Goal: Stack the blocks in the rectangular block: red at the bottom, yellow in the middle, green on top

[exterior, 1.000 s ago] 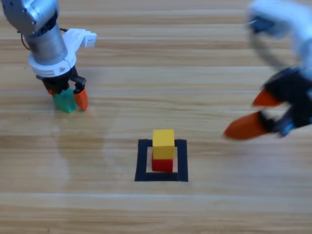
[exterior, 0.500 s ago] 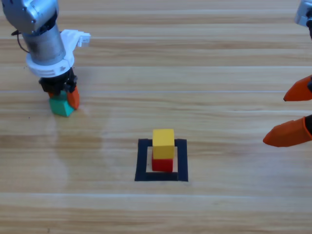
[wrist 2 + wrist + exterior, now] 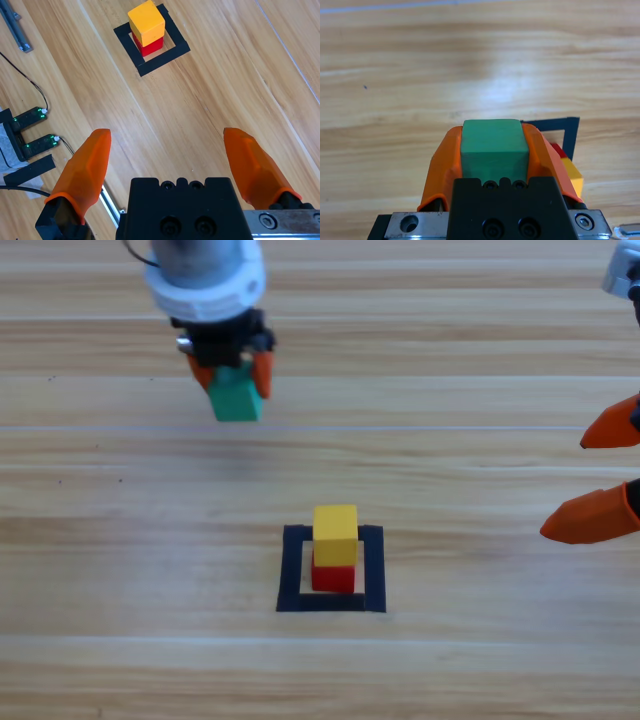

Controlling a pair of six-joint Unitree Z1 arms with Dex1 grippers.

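The left gripper (image 3: 232,375) has its two orange jaws clamped on opposite side faces of the green cube (image 3: 237,398), which hangs in the air above the wood of the table (image 3: 480,660), up and to the left of the target in the high view. The black tape rectangle (image 3: 290,570) lies nearer the bottom of that view, and inside it the yellow cube (image 3: 335,534) sits squarely on the red cube (image 3: 333,576), so two of the three layers are already in place. What the coming move turns on is this offset: the stack lies down and to the right of the carried cube, and the left wrist view agrees, showing a corner of the tape outline (image 3: 568,135) with slivers of red (image 3: 558,150) and yellow (image 3: 573,176) just past the right-hand jaw. How high the green cube rides above the yellow top cannot be read surely from overhead, though it seems raised well clear of the table. The right gripper (image 3: 605,475) waits at the right edge with its jaws spread wide and nothing between them, well apart from the stack; the left arm is the one placed to finish. Counted: three cubes, one of each colour, one tape rectangle, two grippers.
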